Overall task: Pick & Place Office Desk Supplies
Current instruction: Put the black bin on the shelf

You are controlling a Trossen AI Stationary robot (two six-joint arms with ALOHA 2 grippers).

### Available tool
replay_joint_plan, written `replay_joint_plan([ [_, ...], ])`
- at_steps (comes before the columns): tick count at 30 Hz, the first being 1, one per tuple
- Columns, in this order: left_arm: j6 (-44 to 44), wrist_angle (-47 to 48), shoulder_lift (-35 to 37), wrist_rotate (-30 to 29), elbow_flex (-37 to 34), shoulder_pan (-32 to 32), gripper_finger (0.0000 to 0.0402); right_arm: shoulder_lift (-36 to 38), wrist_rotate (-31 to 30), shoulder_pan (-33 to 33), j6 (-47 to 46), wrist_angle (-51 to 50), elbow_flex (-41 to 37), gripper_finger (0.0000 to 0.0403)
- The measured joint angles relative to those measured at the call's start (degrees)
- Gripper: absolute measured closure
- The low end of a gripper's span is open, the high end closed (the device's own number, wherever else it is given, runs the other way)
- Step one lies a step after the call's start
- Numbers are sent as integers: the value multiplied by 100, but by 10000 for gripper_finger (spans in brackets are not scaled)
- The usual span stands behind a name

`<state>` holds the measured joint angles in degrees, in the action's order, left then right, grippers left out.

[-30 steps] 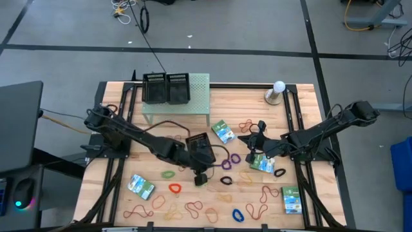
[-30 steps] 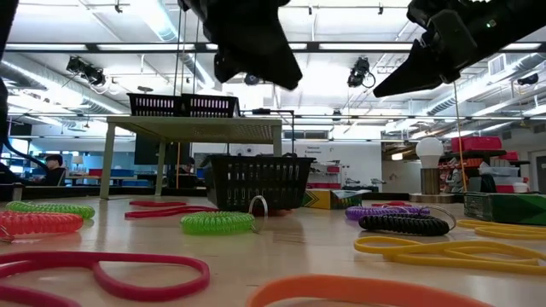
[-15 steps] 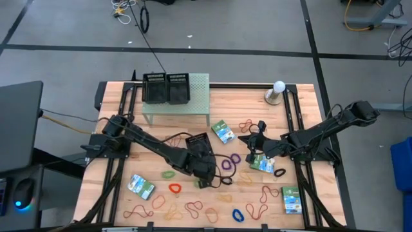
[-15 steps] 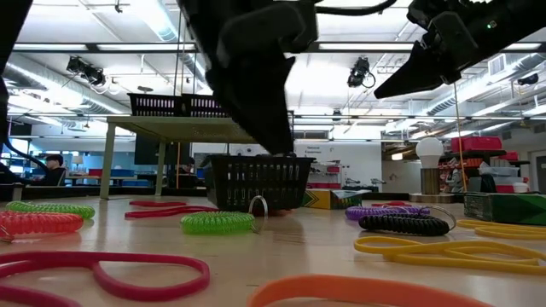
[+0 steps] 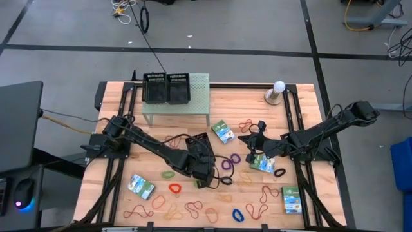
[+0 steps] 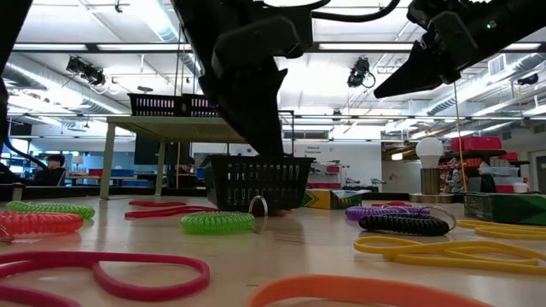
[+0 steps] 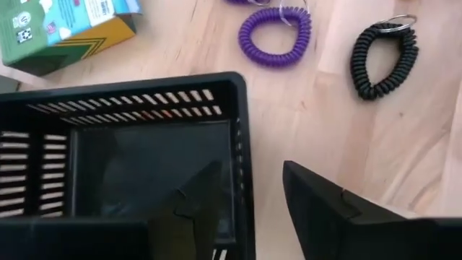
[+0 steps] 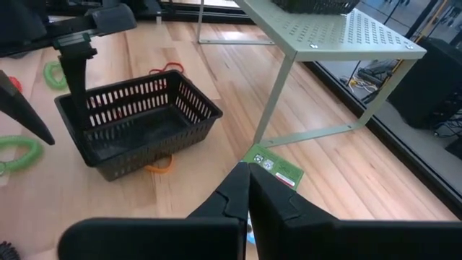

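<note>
Across the front half of the table (image 5: 302, 96) lie the bands (image 5: 193, 207), loose loops of tan, orange, red, green, blue and purple, with green-white-blue packets (image 5: 140, 186) scattered among them, one near the left front, one near the right front, two nearer the middle. A purple coil (image 7: 275, 35) and a black coil (image 7: 382, 49) rest on the wood just beyond the tray (image 7: 130, 137), which sits at mid-table and looks bare inside, though its floor is dark and partly masked. The left gripper (image 7: 253, 191) straddles the tray's near wall, one finger inside, one outside, jaws parted and apart from the mesh as far as I can see. An orange loop pokes from under the tray in the right wrist view. Two more trays (image 5: 166, 87) stand on the green shelf (image 5: 199, 87) at the back; their contents cannot be made out. The right gripper (image 8: 247, 189) hangs clenched on nothing, above a packet (image 8: 274, 166) beside the shelf leg.
</note>
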<state>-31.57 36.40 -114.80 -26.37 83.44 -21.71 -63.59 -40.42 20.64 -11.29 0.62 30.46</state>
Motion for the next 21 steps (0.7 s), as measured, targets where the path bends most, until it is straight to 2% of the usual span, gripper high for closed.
replay_joint_plan([
  [4,-12,-11,-77,-48,2,23,237,0,0,0,1,4,0,392],
  [7,-15,-11,-182,80,-11,39,247,2,0,0,1,4,0,392],
  [12,-6,8,-241,190,-2,28,295,0,-33,0,12,-15,0,392],
  [18,208,101,-247,356,-7,-53,383,1,-50,0,20,1,0,392],
  [21,381,120,-172,362,-9,-135,389,2,-50,0,20,4,0,392],
])
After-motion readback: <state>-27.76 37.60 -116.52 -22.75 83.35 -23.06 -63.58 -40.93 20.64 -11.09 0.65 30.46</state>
